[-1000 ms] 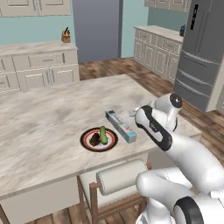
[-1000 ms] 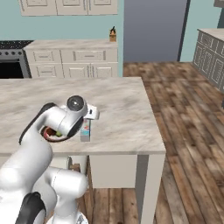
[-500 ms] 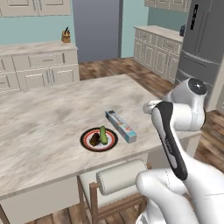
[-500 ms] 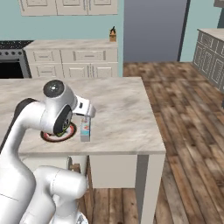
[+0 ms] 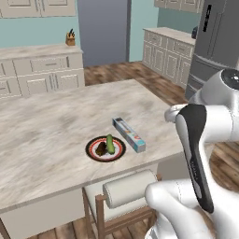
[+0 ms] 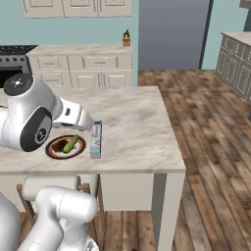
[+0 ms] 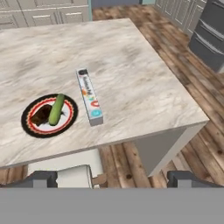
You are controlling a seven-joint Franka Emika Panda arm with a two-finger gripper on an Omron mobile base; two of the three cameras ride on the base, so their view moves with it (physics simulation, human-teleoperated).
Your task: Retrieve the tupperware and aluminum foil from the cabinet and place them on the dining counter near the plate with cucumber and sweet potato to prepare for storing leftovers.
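The aluminum foil (image 7: 89,96) lies flat on the dining counter (image 7: 131,65), just right of the plate (image 7: 72,120). On that plate are the green cucumber (image 7: 56,109) and the dark sweet potato (image 7: 41,114). My gripper (image 7: 114,179) is open with nothing between its fingers. It hangs above and back from the counter's near edge, looking down at the foil. From the left base the foil (image 5: 128,134) sits beside the plate (image 5: 91,151); from the right base the foil (image 6: 95,139) is next to the cucumber (image 6: 71,143). The tupperware and the cabinet are out of view.
A wooden stool with a pale cushion (image 5: 128,186) is tucked under the counter's near edge. White drawer units (image 5: 42,70) with a knife block (image 5: 70,37) line the back wall. A grey fridge (image 5: 219,37) stands at the right. Wooden floor (image 6: 206,147) lies right of the counter.
The arm has lifted up and drawn back from the foil. The foil stays flat on the counter beside the plate. The jaws have stayed wide.
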